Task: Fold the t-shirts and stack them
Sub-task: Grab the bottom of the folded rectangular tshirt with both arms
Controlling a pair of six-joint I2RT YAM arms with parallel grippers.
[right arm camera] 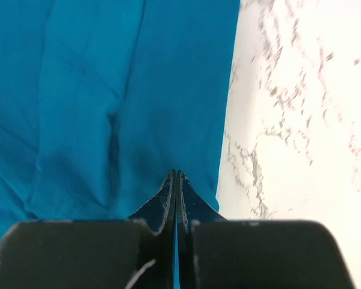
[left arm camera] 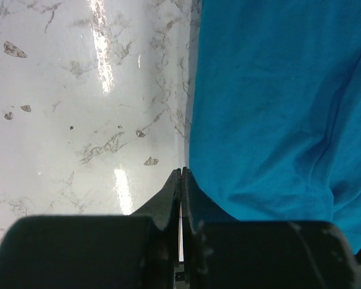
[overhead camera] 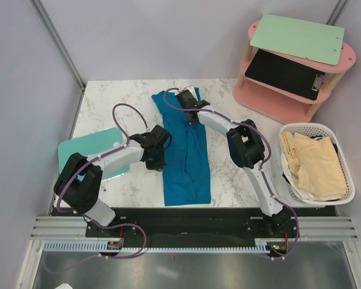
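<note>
Now I am pointing my left hand [left arm camera: 181, 171], pinched closed, at the left edge of the teal t-shirt [overhead camera: 183, 159] lying mid-frame on the worktop [overhead camera: 108, 111], and my right hand [right arm camera: 175, 173], likewise closed, over its upper end.

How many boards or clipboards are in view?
3: a mint-green clipboard atop the pink shelf, a black clipboard on the tier below, a mint-green board at the table's left edge.

Lab test cell: plain lilac partition walls [overhead camera: 18, 90], aluminium rail [overhead camera: 60, 226] mount, marble-look table [overhead camera: 108, 99].
</note>
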